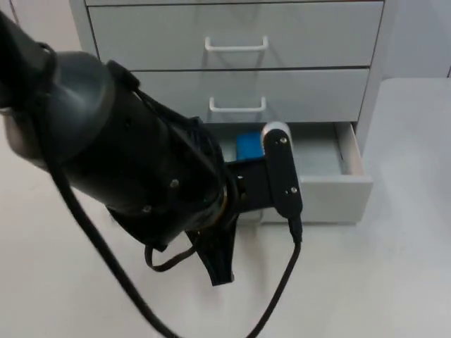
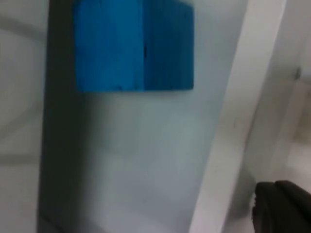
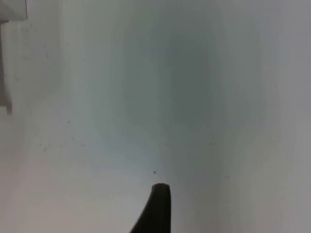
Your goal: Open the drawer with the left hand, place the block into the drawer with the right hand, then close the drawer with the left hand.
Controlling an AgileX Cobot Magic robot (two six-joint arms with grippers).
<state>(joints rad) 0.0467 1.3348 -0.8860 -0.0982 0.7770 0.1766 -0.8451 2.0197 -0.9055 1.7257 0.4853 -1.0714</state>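
Drawer point(image 1: 349, 184) stands open with the blue block point(image 1: 248, 146) lying inside; closing remains. Left claw point(image 1: 222, 267) hangs at the drawer front, shut. Right claw point(image 3: 158, 206) waits over bare desk point(image 3: 194, 97).

Top view: looking down and forward from close above the left arm point(image 1: 134, 162), facing the cabinet point(image 1: 236, 42) and its open drawer point(image 1: 338, 179). Left wrist view: hanging very near over the same drawer point(image 2: 228, 126), sharing the blue block point(image 1: 248, 146) point(image 2: 133, 46). Right wrist view: facing bare table point(image 3: 160, 97).
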